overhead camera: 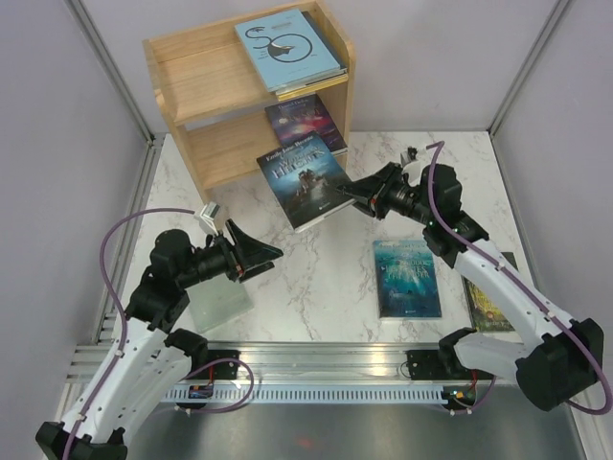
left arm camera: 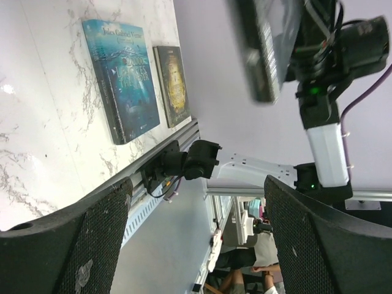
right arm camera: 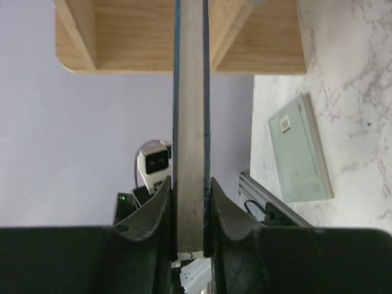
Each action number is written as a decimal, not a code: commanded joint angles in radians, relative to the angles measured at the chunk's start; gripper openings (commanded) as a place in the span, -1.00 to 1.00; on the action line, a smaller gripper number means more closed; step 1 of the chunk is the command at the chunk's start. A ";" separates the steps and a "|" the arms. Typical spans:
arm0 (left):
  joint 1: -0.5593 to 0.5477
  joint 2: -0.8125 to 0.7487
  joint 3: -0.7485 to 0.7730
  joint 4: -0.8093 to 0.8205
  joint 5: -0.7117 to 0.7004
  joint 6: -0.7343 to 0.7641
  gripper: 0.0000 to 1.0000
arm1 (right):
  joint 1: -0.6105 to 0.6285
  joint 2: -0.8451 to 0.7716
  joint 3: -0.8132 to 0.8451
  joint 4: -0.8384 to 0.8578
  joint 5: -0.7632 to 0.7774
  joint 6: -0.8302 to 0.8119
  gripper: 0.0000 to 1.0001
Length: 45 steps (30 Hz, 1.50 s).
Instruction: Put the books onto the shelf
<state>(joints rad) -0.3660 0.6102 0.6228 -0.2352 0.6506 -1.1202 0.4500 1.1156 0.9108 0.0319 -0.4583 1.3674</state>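
right arm: reaches from the near right base up and far-left, elbow bent, wrist turned toward the shelf [overhead camera: 201,81]. right pincer [overhead camera: 351,193] is clamped on the right edge of a dark-covered book [overhead camera: 302,177], which is held clear of the tabletop [overhead camera: 326,278], tilted, just in front of the shelf's lower tier. in the right wrist view this book [right arm camera: 190,122] is edge-on between the two fingers [right arm camera: 160,211], spine line pointing at the wooden unit. left arm: rises from the near left base, forearm level, wrist pointing right. left pincer [overhead camera: 261,261] has its jaws spread wide and nothing between them; it hangs above the tabletop near a pale grey-green book [overhead camera: 222,302] lying flat by the near left rail. left wrist view looks between the spread fingers [left arm camera: 92,245] across to the right arm. other books: light blue one with black swirl [overhead camera: 287,48] on the upper tier, right side; dark purple one [overhead camera: 305,120] on the lower tier; teal one [overhead camera: 407,278] flat on the tabletop, right of centre; dark green-gold one [overhead camera: 490,307] just right of it, partly under the right arm.
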 commanded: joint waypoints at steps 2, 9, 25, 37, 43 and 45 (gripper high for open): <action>0.006 -0.056 0.017 -0.101 -0.026 0.068 0.79 | -0.051 0.044 0.183 0.183 -0.075 0.004 -1.00; 0.006 -0.084 0.031 -0.142 -0.029 0.069 0.79 | -0.099 0.271 0.327 0.215 -0.036 0.018 -1.00; 0.007 -0.069 0.095 -0.207 -0.054 0.109 0.76 | -0.142 0.728 0.642 0.286 0.118 0.101 -1.00; 0.007 0.029 0.166 -0.228 -0.057 0.178 0.76 | -0.172 0.767 0.602 0.215 0.127 0.124 0.09; 0.007 0.074 0.169 -0.217 -0.052 0.195 0.76 | -0.207 0.698 0.517 0.207 0.099 0.116 0.71; 0.009 0.083 0.161 -0.211 -0.049 0.195 0.76 | -0.227 0.670 0.490 0.195 0.090 0.105 0.74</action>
<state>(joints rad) -0.3653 0.6880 0.7547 -0.4633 0.6018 -0.9756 0.2775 1.8454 1.4425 0.2363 -0.4019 1.4868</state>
